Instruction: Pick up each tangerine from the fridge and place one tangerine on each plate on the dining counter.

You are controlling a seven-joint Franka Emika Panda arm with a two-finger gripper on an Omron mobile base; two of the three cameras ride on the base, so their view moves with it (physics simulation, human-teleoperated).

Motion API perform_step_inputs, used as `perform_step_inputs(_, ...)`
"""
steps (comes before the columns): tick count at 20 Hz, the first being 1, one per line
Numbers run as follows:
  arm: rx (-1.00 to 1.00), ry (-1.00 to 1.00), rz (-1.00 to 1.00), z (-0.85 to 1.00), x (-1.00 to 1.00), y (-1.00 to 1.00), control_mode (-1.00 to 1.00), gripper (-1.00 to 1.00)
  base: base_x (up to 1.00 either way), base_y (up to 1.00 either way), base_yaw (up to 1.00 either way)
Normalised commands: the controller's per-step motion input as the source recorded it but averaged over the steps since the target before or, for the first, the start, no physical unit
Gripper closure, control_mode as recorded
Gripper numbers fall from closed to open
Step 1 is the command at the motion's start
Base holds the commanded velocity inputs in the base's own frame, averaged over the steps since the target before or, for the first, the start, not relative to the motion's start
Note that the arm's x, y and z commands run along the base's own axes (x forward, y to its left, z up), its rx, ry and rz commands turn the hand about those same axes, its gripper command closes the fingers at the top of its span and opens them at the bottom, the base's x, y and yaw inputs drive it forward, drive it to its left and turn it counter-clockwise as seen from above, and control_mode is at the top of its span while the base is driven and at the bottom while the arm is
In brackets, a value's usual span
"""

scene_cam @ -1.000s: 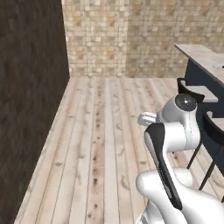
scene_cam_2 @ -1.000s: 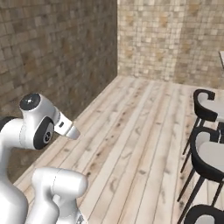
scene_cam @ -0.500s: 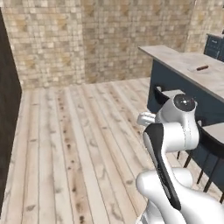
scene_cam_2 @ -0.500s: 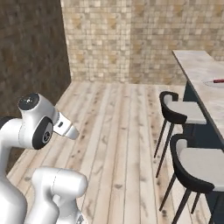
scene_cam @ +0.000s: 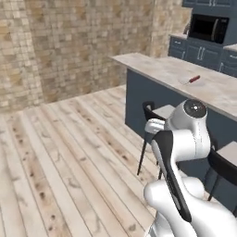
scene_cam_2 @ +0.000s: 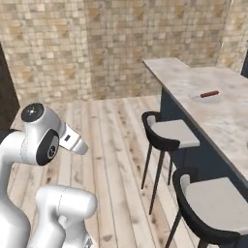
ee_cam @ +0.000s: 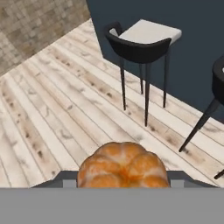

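Observation:
A tangerine, orange and lobed, sits low in the hand view with my gripper shut on it, above the wooden floor. The dining counter runs along the right, a marbled beige slab over a dark blue base. On it lies one pale plate carrying a knife with a reddish-brown handle. The fridge is out of view.
Black stools with pale seats stand against the counter: one nearer the wall, another closer to me. A brick wall closes the far side. Blue cabinets and a microwave lie beyond the counter.
The whole picture has swung, so the base has turned: the dark wall slid out to the left and the dining counter and stools came in closer. The grip is unchanged.

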Motion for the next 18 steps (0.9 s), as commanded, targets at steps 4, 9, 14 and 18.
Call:
perform_step_inputs(4, 0.00, 0.00, 0.00, 0.00, 0.00, 0.00, 1.00, 1.00, 0.67, 0.40, -0.48)
perform_step_inputs(9, 0.00, 0.00, 0.00, 0.00, 0.00, 0.00, 1.00, 1.00, 0.45, 0.34, -0.47)
perform_step_inputs(14, 0.00, 0.00, 0.00, 0.00, 0.00, 0.00, 1.00, 1.00, 0.53, 0.37, -0.47)
perform_step_inputs(18, 0.00, 0.00, 0.00, 0.00, 0.00, 0.00, 1.00, 1.00, 0.55, 0.47, -0.43)
